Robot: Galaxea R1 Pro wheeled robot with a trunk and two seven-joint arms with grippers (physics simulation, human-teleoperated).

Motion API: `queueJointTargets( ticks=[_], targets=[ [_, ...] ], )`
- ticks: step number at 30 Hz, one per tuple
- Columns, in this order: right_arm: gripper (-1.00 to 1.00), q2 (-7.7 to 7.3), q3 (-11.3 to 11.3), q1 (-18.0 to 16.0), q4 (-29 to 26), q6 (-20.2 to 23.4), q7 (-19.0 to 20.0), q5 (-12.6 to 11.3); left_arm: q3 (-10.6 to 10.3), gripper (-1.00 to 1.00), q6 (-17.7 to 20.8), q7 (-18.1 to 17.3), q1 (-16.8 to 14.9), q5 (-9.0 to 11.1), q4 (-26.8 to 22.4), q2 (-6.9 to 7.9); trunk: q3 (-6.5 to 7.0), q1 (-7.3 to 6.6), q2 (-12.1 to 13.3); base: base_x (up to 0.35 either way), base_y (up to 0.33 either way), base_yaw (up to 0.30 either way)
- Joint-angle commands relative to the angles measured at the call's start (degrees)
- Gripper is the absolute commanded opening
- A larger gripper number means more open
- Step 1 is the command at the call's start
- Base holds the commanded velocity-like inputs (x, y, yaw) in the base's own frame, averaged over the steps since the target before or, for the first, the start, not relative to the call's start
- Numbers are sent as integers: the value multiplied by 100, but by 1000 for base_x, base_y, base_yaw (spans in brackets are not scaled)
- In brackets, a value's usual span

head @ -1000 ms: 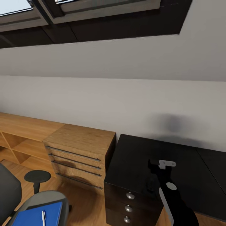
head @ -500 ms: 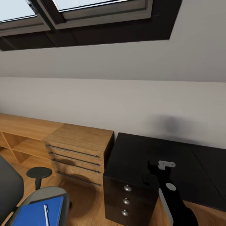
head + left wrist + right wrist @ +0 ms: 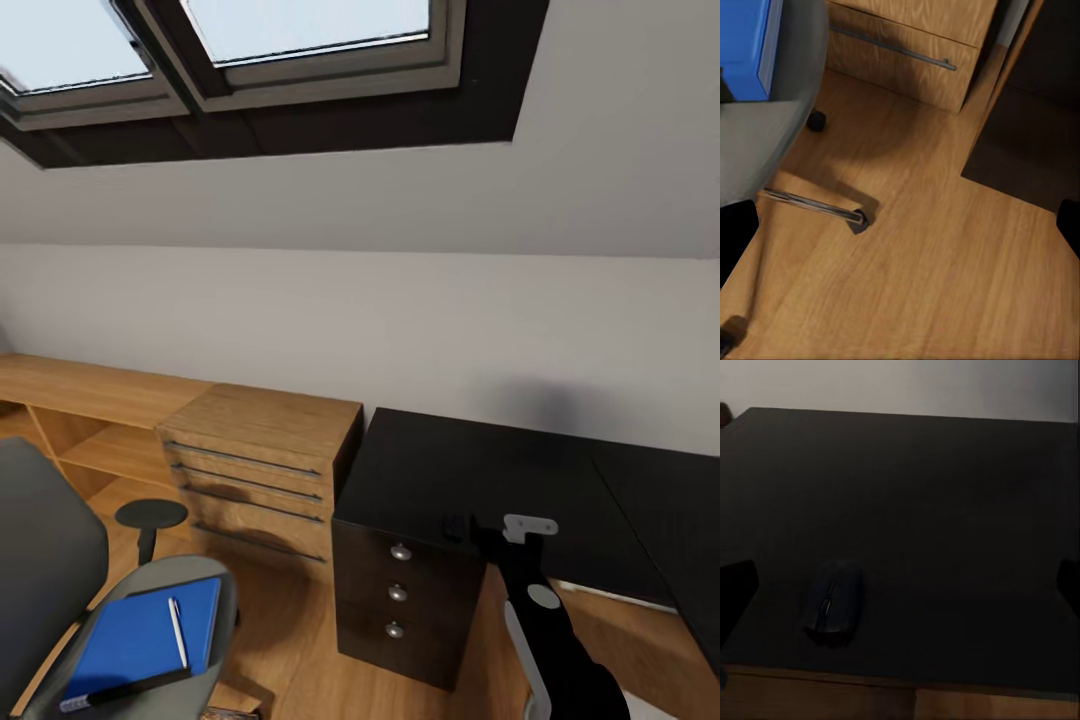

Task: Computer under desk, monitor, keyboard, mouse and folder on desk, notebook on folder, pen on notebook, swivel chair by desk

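Head view showed the mouse point(image 3: 832, 606) already on the desk point(image 3: 440, 470); beside the desk, the folder point(image 3: 140, 640) and pen point(image 3: 177, 632) awaited on the swivel chair point(image 3: 60, 560); both grippers' fingers stood apart, empty.

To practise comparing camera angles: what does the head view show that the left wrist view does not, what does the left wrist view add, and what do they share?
Head view alone: the skylight windows, the black desk top with its three silver-knobbed drawers, the right gripper over the desk's front edge, and a pen lying on the folder.

Left wrist view alone: a fuller view of the swivel chair's chrome base leg and a caster on the wooden floor.

Both: the blue folder on the grey swivel chair seat, and the light wooden drawer cabinet with bar handles.
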Motion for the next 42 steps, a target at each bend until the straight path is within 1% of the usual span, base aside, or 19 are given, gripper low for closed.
queueJointTargets(
  ticks=[1,7,17,31,36,37,42],
  targets=[
    [100,5,-5,-3,-6,37,-9,21,-19,100,-20,2,-4,54,3,-1,-7,-2,-5,-190,0,0],
    [100,16,3,-3,52,37,-8,11,-19,100,-20,3,-4,54,3,1,-7,-2,-5,-43,0,-81],
    [100,17,11,-3,83,37,-8,3,-14,100,-20,3,-4,54,3,1,-7,-2,-5,-20,15,-242],
    [100,23,23,-3,157,37,-6,2,-11,100,-20,3,-4,54,3,1,-8,-2,-5,-210,203,-265],
    [100,89,25,-3,201,33,-15,7,-10,100,-20,3,-4,54,3,1,-30,-2,-5,-216,207,-207],
    [100,115,24,-3,208,31,-15,8,-10,100,-20,3,-4,54,3,1,-37,-2,-5,-107,96,-183],
    [100,156,19,-3,247,29,-16,13,-10,100,-20,4,-4,54,3,1,-70,-2,-5,-51,46,-167]
  ],
)
